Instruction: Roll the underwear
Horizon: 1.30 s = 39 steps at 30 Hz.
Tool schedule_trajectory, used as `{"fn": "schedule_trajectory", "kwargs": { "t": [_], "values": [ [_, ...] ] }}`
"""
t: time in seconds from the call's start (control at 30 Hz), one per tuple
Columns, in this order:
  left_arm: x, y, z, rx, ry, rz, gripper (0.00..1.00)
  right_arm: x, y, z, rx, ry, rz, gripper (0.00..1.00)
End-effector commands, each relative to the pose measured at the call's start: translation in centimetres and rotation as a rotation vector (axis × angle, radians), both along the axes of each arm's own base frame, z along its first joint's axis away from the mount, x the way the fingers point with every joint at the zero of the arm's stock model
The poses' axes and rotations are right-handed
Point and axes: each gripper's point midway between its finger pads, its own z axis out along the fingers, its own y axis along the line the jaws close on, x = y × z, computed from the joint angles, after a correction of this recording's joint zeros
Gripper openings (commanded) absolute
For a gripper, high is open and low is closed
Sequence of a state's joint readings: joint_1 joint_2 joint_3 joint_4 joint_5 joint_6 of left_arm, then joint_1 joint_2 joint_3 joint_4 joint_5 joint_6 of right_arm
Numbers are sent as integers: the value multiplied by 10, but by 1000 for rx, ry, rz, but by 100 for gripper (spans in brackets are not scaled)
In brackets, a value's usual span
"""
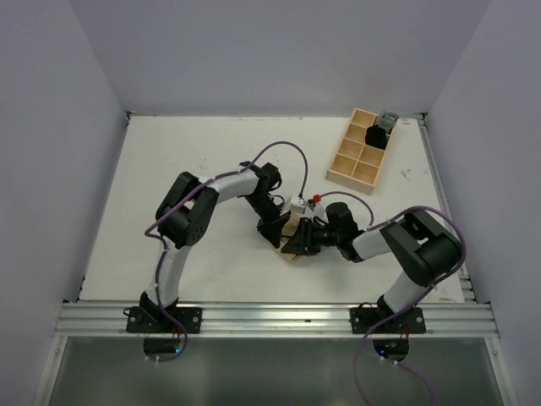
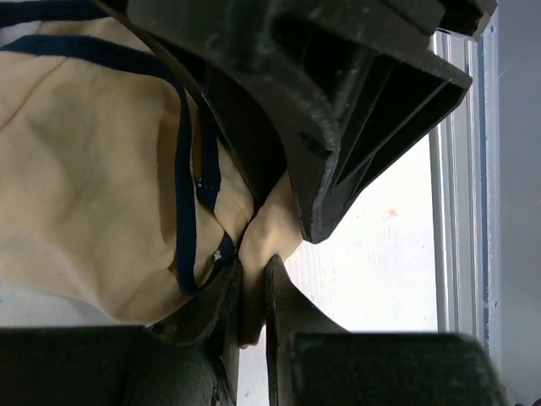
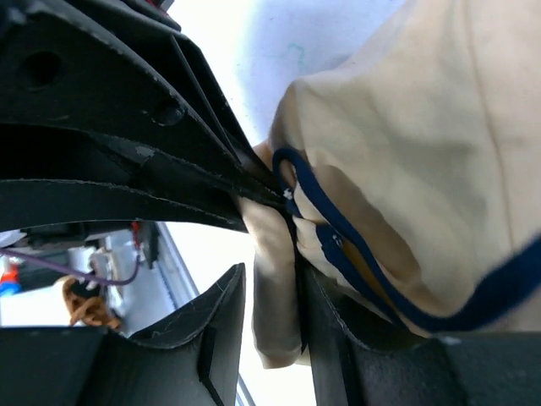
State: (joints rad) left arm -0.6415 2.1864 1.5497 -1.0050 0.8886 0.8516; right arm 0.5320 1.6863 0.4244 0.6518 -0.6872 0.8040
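As they sit tip-to-tip, L jaws pinch an underwear [image 2: 84,186] fold, nearly closed, & R jaws are opening.

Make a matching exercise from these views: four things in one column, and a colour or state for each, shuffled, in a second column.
Things:
1. underwear
2. tray
3. left gripper
4. table

Colour or state:
A. white
B. black, shut on a fold of fabric
C. light wood, split into compartments
D. beige with dark trim

Pairs: 1-D, 2-C, 3-B, 4-A
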Motion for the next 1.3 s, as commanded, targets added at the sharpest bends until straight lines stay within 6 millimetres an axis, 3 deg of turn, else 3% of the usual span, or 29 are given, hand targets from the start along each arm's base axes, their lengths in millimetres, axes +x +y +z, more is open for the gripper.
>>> {"fn": "schedule_trajectory", "kwargs": {
  "t": [0.0, 0.37, 0.53, 0.8, 0.9, 1.03, 1.27],
  "values": [
    [-4, -1, -20, 47, -6, -36, 0, -4, -30, -29, -194, -6, -76, 38],
    [-5, -10, -26, 77, 23, -48, 0, 7, -71, -13, -416, -151, -177, 41],
    [-8, -14, -31, 96, 37, -59, 0, 8, -76, 2, -453, -227, -166, 41],
    [-8, -19, -33, 108, 45, -61, 0, -3, -48, 41, -511, -463, -74, 51],
    [-7, -18, -34, 115, 40, -60, 0, -6, -46, 48, -537, -526, -78, 54],
    [-7, -18, -34, 118, 42, -57, 0, -5, -54, 49, -589, -539, -91, 55],
    [-7, -19, -35, 123, 50, -49, 0, -17, -36, 54, -639, -653, 20, 55]
  ]
}}
